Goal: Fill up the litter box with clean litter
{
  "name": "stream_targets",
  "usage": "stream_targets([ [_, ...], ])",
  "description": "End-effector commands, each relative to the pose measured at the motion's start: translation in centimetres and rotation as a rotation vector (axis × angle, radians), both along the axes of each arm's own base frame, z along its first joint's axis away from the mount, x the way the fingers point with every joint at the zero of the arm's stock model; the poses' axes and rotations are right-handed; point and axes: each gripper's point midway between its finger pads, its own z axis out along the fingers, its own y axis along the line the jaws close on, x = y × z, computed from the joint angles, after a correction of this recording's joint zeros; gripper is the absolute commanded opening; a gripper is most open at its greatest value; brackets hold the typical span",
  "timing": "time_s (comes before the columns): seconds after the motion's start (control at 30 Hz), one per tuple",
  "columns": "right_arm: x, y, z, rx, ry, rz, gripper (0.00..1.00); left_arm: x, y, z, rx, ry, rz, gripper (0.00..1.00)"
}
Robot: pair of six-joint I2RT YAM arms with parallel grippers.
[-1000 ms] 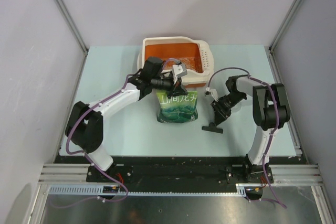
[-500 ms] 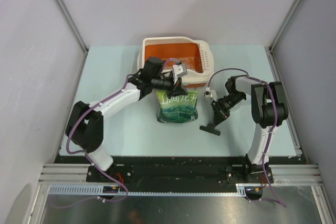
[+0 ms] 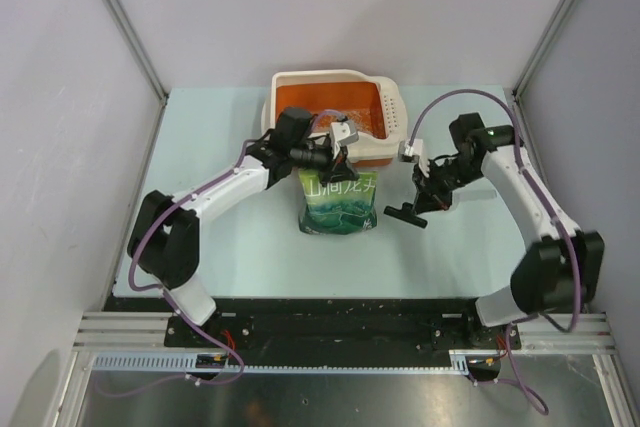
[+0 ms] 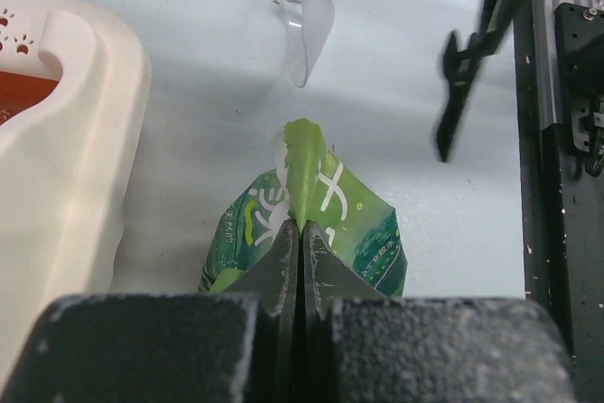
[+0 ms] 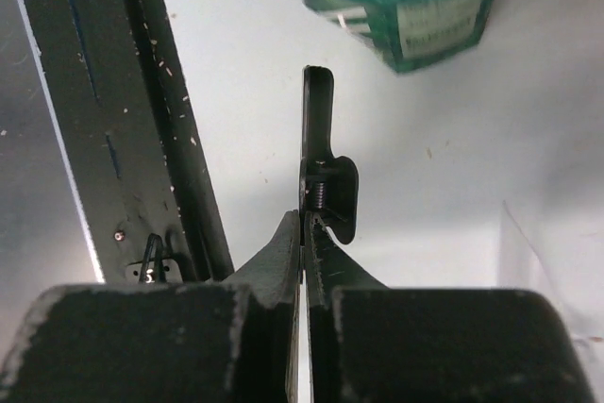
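Sitting at upper centre of the top view, the litter box (image 3: 325,75) is partly hidden at its near edge by the left arm. Orange inside and cream rim are seen, but clean litter cannot be made out. The green pouch (image 4: 349,233) is pinched at its top by the left gripper (image 4: 300,231). A black clip (image 5: 319,139) is clamped in the right gripper (image 5: 304,226).

The green pouch (image 3: 338,202) bears white characters (too blurred to read).

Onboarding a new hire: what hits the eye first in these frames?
The orange-lined litter box at the far middle of the table, with the green pouch just in front, its top pinched in the shut left gripper. Right of the pouch, the right gripper is shut on a black clip.
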Motion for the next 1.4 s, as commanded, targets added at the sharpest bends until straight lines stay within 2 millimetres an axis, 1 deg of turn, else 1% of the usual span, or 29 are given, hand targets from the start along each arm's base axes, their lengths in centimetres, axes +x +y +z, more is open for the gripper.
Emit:
stream_targets([
  [0.0,-2.8,1.5,4.9,-0.012,-0.165,0.127,0.00,0.1,-1.2,0.4,-0.007,-0.006,-0.015,0.00],
  [0.03,-3.5,2.6,5.7,-0.012,-0.198,0.181,0.00,0.1,-1.2,0.3,-0.007,-0.004,-0.018,0.00],
  [0.1,-3.4,3.3,6.4,-0.027,-0.251,0.183,0.00,0.1,-1.3,0.4,-0.009,-0.001,-0.021,0.00],
  [0.13,-3.5,4.1,6.7,-0.024,-0.274,0.203,0.00,0.1,-1.3,0.5,-0.010,-0.004,-0.022,0.00],
  [0.17,-2.6,4.6,7.1,-0.018,-0.316,0.195,0.00,0.2,-1.3,0.5,-0.012,-0.004,-0.023,0.00],
  [0.27,-0.8,4.7,6.7,-0.037,-0.337,0.188,0.00,0.2,-1.5,0.7,-0.018,-0.009,-0.032,0.00],
  [0.3,-0.2,4.8,6.1,-0.054,-0.329,0.186,0.00,0.3,-1.5,0.7,-0.017,-0.011,-0.033,0.00],
  [0.37,1.8,4.7,6.0,-0.078,-0.372,0.159,0.00,0.3,-1.5,1.0,-0.020,-0.019,-0.036,0.00],
  [0.4,2.5,4.8,5.9,-0.079,-0.382,0.156,0.00,0.3,-1.5,1.0,-0.020,-0.018,-0.038,0.00],
  [0.43,3.7,5.1,6.2,-0.073,-0.419,0.138,0.00,0.3,-1.4,1.1,-0.020,-0.014,-0.035,0.00],
  [0.47,4.3,5.0,6.0,-0.084,-0.430,0.132,0.00,0.2,-1.4,1.2,-0.023,-0.012,-0.042,0.01],
  [0.5,4.9,5.2,6.4,-0.081,-0.450,0.137,0.00,0.2,-1.3,1.3,-0.026,-0.012,-0.043,0.01],
  [0.53,5.6,5.4,6.0,-0.085,-0.446,0.139,0.00,0.1,-1.2,1.3,-0.024,-0.004,-0.043,0.01],
  [0.6,6.5,5.8,6.6,-0.061,-0.452,0.137,0.00,-0.2,-1.1,1.1,-0.021,0.006,-0.047,0.01],
  [0.63,6.8,5.9,6.4,-0.057,-0.438,0.134,0.00,-0.4,-1.0,1.1,-0.021,0.013,-0.050,0.02],
  [0.7,7.3,6.0,6.5,-0.042,-0.431,0.120,0.00,-0.5,-1.1,1.1,-0.025,0.022,-0.063,0.05],
  [0.77,8.1,6.3,6.5,-0.027,-0.434,0.098,0.00,-0.8,-1.2,1.0,-0.026,0.038,-0.076,0.10],
  [0.8,8.3,6.2,6.4,-0.023,-0.428,0.086,0.00,-0.8,-1.3,1.4,-0.033,0.036,-0.083,0.12],
  [0.87,9.1,6.2,6.3,-0.025,-0.431,0.064,0.00,-0.9,-1.3,1.4,-0.033,0.043,-0.089,0.20],
  [0.9,9.3,6.3,6.3,-0.024,-0.421,0.053,0.00,-0.9,-1.4,1.5,-0.034,0.042,-0.091,0.26],
  [0.93,9.5,6.3,6.5,-0.019,-0.428,0.044,0.00,-1.1,-1.3,1.6,-0.035,0.051,-0.100,0.38],
  [1.0,9.7,6.5,6.9,0.004,-0.421,0.022,0.00,-1.3,-1.2,1.9,-0.038,0.049,-0.107,0.45],
  [1.03,10.0,6.6,7.4,0.023,-0.433,0.014,0.00,-1.4,-1.0,1.7,-0.036,0.058,-0.114,0.48],
  [1.17,9.5,7.5,8.4,0.083,-0.427,0.013,0.00,-1.7,-0.8,1.2,-0.026,0.073,-0.123,0.52],
  [1.27,8.8,8.1,8.4,0.097,-0.416,0.026,0.00,-1.8,-1.0,0.5,-0.022,0.097,-0.132,0.53],
  [1.3,8.6,8.1,8.2,0.097,-0.411,0.029,0.00,-1.8,-1.2,0.6,-0.024,0.096,-0.136,0.52],
  [1.37,8.4,8.1,8.1,0.095,-0.413,0.029,0.00,-1.7,-1.5,0.3,-0.021,0.103,-0.140,0.46],
])
